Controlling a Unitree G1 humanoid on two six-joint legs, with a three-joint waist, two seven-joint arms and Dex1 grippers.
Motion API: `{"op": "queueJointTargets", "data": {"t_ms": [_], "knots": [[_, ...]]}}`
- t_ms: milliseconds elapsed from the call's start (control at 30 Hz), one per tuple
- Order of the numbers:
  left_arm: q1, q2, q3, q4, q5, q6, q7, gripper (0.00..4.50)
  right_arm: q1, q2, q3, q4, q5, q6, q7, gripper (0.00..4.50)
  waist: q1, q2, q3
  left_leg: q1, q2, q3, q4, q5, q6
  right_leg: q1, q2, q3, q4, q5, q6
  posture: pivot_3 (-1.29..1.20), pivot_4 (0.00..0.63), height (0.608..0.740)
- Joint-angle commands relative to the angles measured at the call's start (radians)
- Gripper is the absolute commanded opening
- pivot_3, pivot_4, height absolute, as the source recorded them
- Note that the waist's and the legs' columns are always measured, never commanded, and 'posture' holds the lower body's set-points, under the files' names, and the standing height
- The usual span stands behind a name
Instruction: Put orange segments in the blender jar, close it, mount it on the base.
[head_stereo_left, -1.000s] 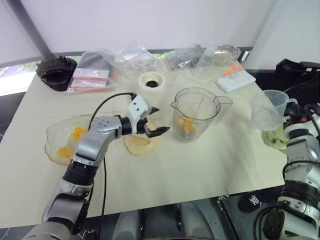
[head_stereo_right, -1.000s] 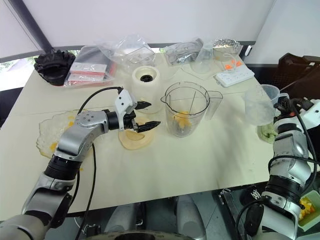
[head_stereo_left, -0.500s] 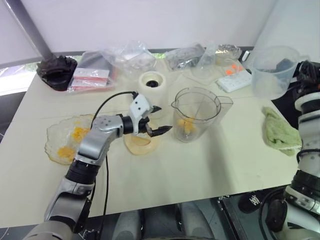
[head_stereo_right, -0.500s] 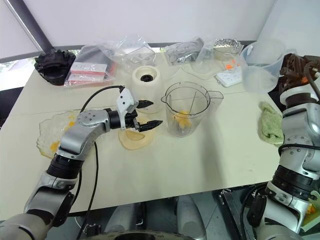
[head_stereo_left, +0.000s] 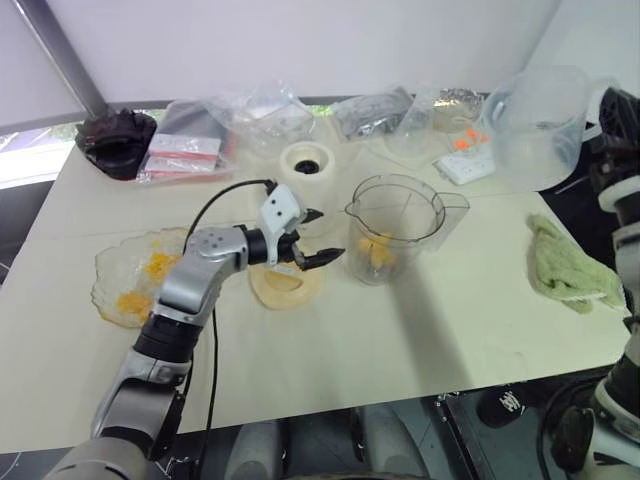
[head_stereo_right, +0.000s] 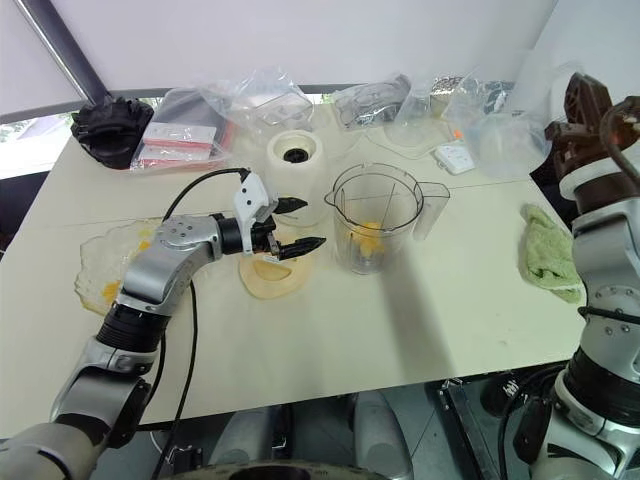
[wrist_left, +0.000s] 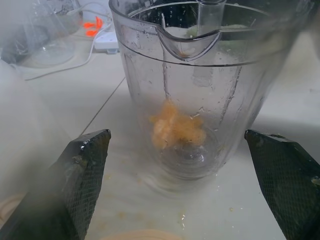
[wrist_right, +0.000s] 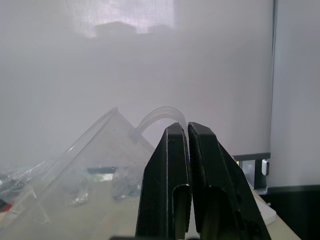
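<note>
Bright, soft shadows; wrist views hazy, maybe fogged.

- Measuring jug (head_stereo_left: 545, 125): motion-blurred; its handle, beside the right gripper (wrist_right: 187, 131), is partly hidden by the fingers.
- Blender jar (wrist_left: 210, 85): rim cut off at the picture's edge; blade indistinct beneath the orange segments (wrist_left: 175, 129).
- Plastic bags (head_stereo_left: 265, 115): contents too small to identify.

The left claw (head_stereo_left: 318, 238) hangs wide open over the table while the right claw (wrist_right: 187, 132), raised high, is clamped tight.
</note>
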Motion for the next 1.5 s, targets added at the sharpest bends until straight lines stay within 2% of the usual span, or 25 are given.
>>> {"op": "queueJointTargets", "data": {"t_ms": [33,500,967,1500], "knots": [[-0.020,-0.003,-0.003,-0.011,0.003,-0.023,-0.008,4.50,0.012,-0.031,-0.022,-0.120,0.013,0.011,-0.020,0.06,0.001,0.000,0.000,0.000,0.000,0.000,0.000,0.000,0.000,0.000,0.000,0.000,0.000,0.000,0.000,0.00,0.150,0.740],[-0.029,-0.006,-0.005,0.002,0.009,-0.034,-0.016,4.50,0.072,-0.061,0.069,-0.224,-0.102,0.018,-0.003,0.06,0.005,0.000,0.000,-0.002,0.000,0.000,0.000,0.000,0.000,-0.002,0.000,0.000,0.000,0.000,0.000,0.00,0.150,0.740],[-0.025,-0.006,-0.001,-0.006,0.012,-0.031,-0.015,4.50,0.206,-0.072,0.163,-0.213,-0.348,-0.116,0.153,0.06,0.022,0.000,0.000,-0.002,0.000,0.000,0.001,0.000,0.000,-0.002,0.000,0.000,-0.001,0.000,0.000,0.00,0.150,0.740],[-0.022,-0.008,0.001,-0.012,0.012,-0.027,-0.011,4.50,0.173,-0.082,0.258,-0.218,-0.529,-0.156,0.243,0.06,0.021,0.000,0.000,-0.002,0.000,0.000,0.001,0.000,0.000,-0.002,0.000,-0.001,-0.001,0.000,0.000,0.00,0.150,0.740]]}}
